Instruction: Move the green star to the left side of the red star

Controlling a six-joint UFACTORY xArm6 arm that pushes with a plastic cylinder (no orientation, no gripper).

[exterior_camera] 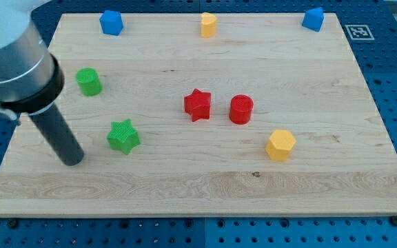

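The green star (123,136) lies on the wooden board at the view's left of centre. The red star (198,105) lies near the board's middle, up and to the right of the green star. My tip (72,160) rests on the board to the left of the green star and slightly below it, a short gap apart. The dark rod rises from it toward the view's upper left.
A green cylinder (88,81) stands above the green star. A red cylinder (240,109) sits right of the red star. A yellow hexagon (280,145) lies lower right. Along the top edge are a blue block (111,22), a yellow block (208,24) and another blue block (313,18).
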